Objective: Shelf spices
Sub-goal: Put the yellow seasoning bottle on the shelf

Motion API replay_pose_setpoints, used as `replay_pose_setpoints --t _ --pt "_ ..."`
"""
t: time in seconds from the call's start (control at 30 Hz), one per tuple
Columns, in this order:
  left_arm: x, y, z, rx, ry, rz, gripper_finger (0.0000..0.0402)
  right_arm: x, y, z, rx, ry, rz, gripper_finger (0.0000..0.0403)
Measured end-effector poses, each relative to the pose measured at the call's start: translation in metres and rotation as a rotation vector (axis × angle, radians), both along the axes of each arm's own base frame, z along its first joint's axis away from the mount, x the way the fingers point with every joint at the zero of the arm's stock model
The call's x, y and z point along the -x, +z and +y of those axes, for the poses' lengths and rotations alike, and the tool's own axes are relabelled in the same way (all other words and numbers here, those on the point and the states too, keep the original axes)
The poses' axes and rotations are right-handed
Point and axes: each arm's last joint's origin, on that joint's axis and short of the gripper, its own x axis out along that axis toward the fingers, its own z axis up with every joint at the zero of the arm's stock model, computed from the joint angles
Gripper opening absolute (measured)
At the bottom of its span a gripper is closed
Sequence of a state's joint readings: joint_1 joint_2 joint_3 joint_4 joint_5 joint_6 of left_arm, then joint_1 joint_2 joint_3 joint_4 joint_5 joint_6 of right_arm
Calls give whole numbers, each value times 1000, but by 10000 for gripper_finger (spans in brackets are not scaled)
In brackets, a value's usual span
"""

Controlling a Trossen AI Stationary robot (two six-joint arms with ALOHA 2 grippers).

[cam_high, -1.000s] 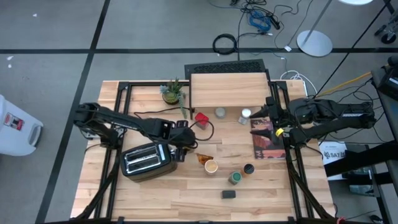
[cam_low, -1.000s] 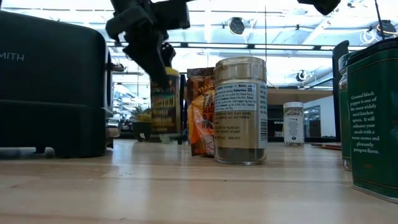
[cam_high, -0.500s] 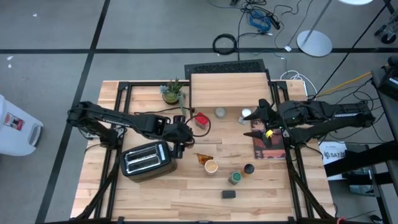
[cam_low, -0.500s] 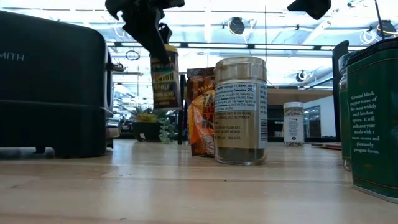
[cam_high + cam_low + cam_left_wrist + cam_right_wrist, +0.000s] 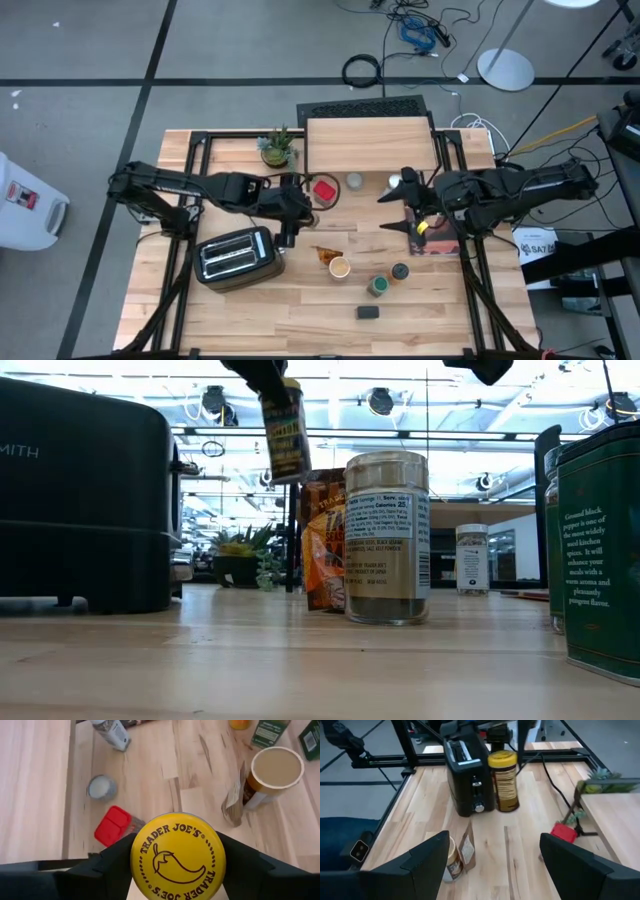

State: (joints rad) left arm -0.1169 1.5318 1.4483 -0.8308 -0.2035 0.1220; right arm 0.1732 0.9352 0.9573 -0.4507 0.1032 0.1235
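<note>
While your left tool [image 5: 177, 870] grips the yellow-lidded Trader Joe's jar [image 5: 178, 856] with a finger on each side, the jar hangs clear of the tabletop [image 5: 290, 305] just beside the toaster [image 5: 236, 256], short of the shelf [image 5: 368, 144]. Around it you have the red-capped jar [image 5: 324, 190] standing by the shelf's near edge, a white-lidded jar [image 5: 354, 181] beside that, and the potted plant [image 5: 276, 147] farther back. Toward the front stand a tan-lidded jar [image 5: 340, 267] with an orange packet [image 5: 325, 254] against it, a green tin [image 5: 378, 286] and a black tin [image 5: 369, 312]. Your right tool [image 5: 397, 210] hovers over the tabletop near the shelf's right legs, fingers spread wide and holding nothing. Only the left wrist view shows you the chili-pepper lid; only the low view shows the jar lifted above the orange packet
</note>
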Motion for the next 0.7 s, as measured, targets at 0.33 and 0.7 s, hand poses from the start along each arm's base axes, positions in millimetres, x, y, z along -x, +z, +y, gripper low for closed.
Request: replay_pose_setpoints --t 0.33,0.7 --pt "5 28 1 -37 -24 0 253 -36 -9 6 6 4 -46 297" --pt "6 55 1 -57 -49 -84 253 -79 -26 11 32 -60 -120 297"
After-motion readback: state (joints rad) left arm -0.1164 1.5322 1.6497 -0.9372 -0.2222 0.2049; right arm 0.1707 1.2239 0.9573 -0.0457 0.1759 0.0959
